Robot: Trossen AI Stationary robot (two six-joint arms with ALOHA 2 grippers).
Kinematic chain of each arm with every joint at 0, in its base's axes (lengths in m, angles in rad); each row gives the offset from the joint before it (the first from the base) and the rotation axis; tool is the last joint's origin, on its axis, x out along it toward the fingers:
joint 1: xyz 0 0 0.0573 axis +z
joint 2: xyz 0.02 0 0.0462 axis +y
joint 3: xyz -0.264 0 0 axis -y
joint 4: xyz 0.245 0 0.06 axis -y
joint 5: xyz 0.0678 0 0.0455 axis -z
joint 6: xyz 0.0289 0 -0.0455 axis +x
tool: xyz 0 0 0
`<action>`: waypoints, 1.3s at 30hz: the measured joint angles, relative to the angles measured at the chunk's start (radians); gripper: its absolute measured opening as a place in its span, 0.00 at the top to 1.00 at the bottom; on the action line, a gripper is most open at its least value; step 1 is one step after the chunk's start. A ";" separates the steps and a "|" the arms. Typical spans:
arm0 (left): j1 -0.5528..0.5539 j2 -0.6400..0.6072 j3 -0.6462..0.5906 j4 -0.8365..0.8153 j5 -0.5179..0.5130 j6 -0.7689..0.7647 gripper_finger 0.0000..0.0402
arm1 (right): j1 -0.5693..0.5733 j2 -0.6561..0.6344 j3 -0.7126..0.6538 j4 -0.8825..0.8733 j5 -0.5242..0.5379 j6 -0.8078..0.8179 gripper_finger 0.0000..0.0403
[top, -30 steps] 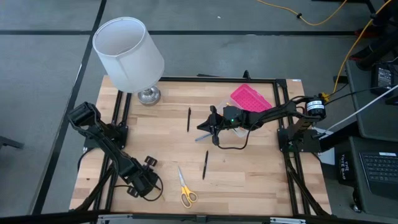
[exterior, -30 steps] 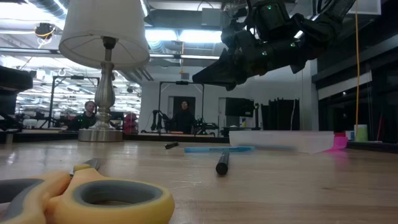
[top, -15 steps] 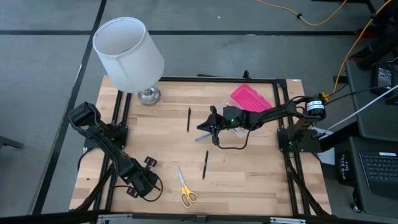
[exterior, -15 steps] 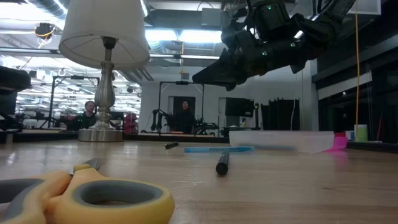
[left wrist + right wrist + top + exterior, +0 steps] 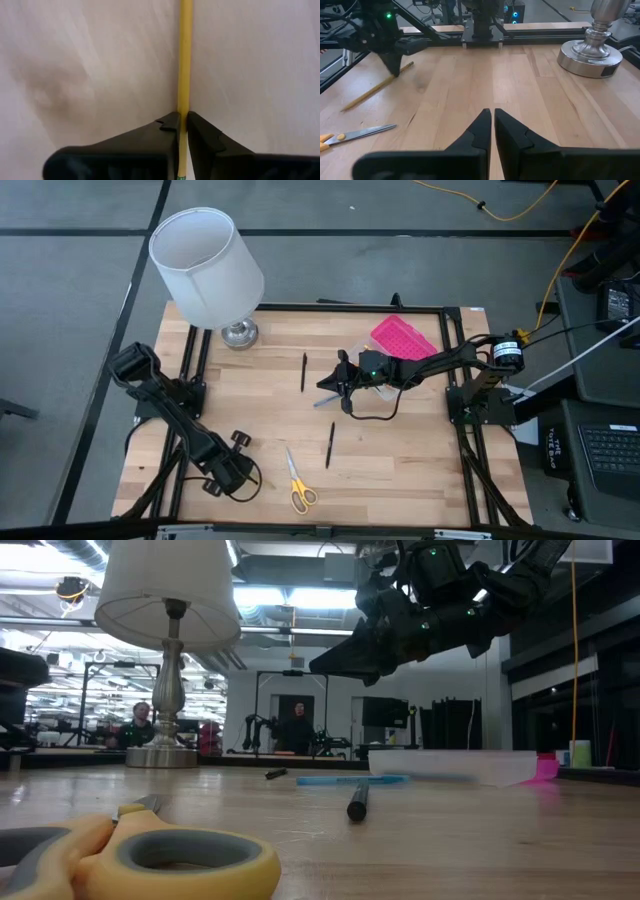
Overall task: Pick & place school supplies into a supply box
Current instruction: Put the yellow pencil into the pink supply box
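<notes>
A yellow pencil (image 5: 185, 55) is just above the wooden table near its near left corner, and my left gripper (image 5: 182, 127) is shut on it; the right wrist view also shows this gripper (image 5: 395, 65). Yellow-handled scissors (image 5: 297, 485) lie at the near edge. Two black pens (image 5: 304, 370) (image 5: 330, 443) and a blue pen (image 5: 350, 780) lie around mid-table. The supply box (image 5: 403, 338), with its pink lid, stands at the far right. My right gripper (image 5: 335, 385) hangs shut above mid-table and holds nothing. My left gripper pinches the yellow pencil's shaft (image 5: 184, 107) between its two fingers, nearer one end than the middle (image 5: 400, 71). The fingers come from above, pointing down, and lie across the pencil. The pencil is just lifted off the table.
A lamp with a white shade (image 5: 207, 265) and a metal base (image 5: 592, 55) stands at the far left corner. A black frame (image 5: 320, 308) runs round the table. People sit in the room beyond the table (image 5: 295, 725).
</notes>
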 joint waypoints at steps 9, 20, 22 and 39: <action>-0.001 -0.153 0.001 -0.054 -0.064 0.001 0.96 | 0.000 0.000 0.000 0.000 0.000 0.000 0.93; 0.001 -0.382 0.002 -0.091 -0.312 0.056 0.96 | 0.000 0.000 0.000 0.000 0.000 -0.005 0.93; 0.004 -0.420 0.002 -0.090 -0.381 0.069 0.96 | 0.000 0.000 0.000 0.000 0.000 -0.008 0.93; 0.373 -0.592 -0.117 0.285 -0.269 0.394 0.96 | -0.001 0.000 0.000 0.011 -0.001 -0.005 0.93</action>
